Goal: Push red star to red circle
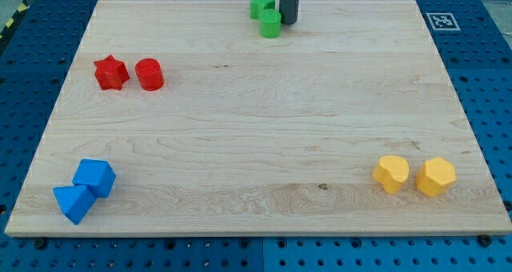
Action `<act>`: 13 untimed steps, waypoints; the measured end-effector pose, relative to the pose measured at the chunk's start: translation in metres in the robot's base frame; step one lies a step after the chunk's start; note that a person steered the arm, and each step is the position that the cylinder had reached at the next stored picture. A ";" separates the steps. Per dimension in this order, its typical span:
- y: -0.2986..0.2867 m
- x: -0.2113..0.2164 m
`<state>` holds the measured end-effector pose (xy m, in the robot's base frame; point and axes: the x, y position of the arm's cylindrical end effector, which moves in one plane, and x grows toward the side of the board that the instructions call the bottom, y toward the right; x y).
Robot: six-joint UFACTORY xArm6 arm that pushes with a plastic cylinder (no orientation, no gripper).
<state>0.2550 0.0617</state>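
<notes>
The red star (110, 72) lies near the board's left edge, in the upper left. The red circle (150, 74) stands just to its right, with a thin gap or bare contact between them; I cannot tell which. My tip (288, 22) is at the view's top centre, right beside the green circle (270, 24), far to the right of both red blocks.
A green star (261, 5) sits by the green circle at the top edge. A blue cube (96, 177) and a blue triangle (74, 202) lie at the bottom left. Two yellow blocks (391, 174) (436, 177) lie at the bottom right. The wooden board (256, 128) rests on a blue pegboard.
</notes>
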 end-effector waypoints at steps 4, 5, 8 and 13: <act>-0.169 0.077; -0.266 0.069; -0.367 0.097; -0.339 0.122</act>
<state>0.3770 -0.2777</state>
